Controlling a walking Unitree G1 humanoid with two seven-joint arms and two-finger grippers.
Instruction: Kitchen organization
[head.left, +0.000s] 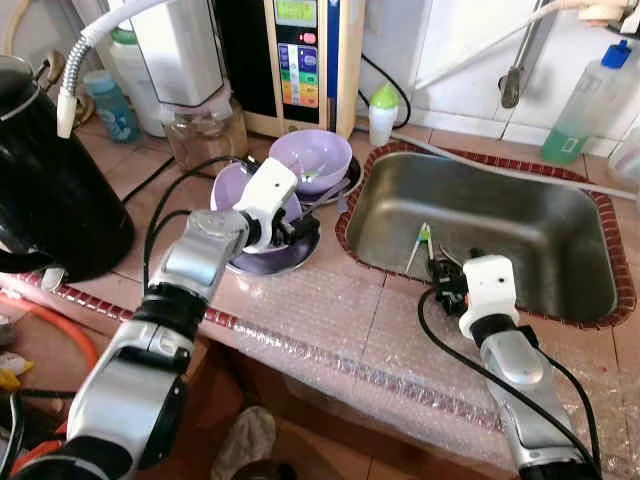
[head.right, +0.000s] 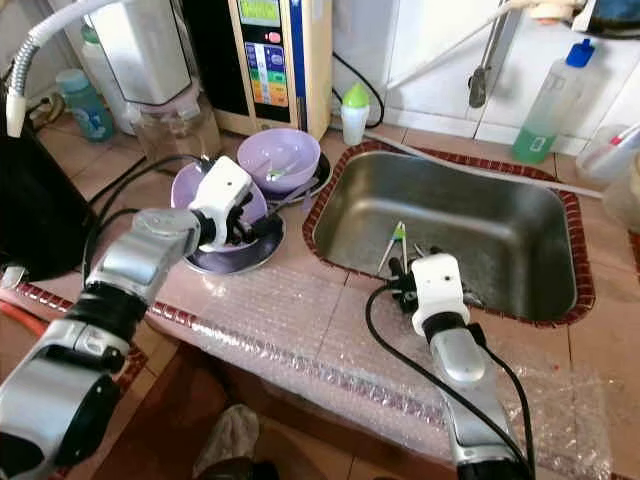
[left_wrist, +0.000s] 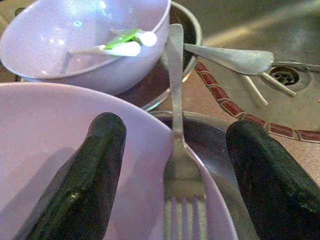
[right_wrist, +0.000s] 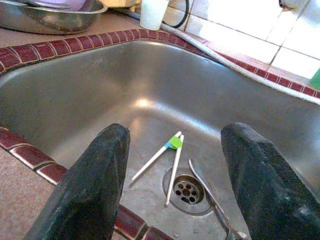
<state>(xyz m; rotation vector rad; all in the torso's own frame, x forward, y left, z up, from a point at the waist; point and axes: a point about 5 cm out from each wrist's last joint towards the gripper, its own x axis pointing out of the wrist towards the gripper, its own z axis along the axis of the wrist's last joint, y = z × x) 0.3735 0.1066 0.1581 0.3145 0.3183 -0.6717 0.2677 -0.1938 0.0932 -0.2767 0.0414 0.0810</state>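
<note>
Two purple bowls stand left of the steel sink (head.left: 560, 300). The near bowl (head.left: 232, 187) sits on a dark plate (head.left: 283, 264); the far bowl (head.left: 318, 158) holds a green-and-white utensil (left_wrist: 125, 44). A metal fork (left_wrist: 181, 165) lies over the near bowl's rim, and a spoon (left_wrist: 232, 57) points toward the sink. My left gripper (left_wrist: 175, 127) is open, one finger inside the near bowl and one outside, straddling the fork. My right gripper (right_wrist: 179, 130) is open above the sink's near rim. Green-jointed chopsticks (right_wrist: 167, 150) and a spoon (right_wrist: 207, 192) lie by the drain.
A black kettle (head.left: 50, 180) stands at the left. At the back are a water dispenser (head.left: 300, 60), a glass jar (head.left: 205, 130), a small white bottle (head.left: 383, 112), the tap (head.left: 515, 70) and a green soap bottle (head.left: 585, 105). Bubble wrap (head.left: 330, 330) covers the front counter.
</note>
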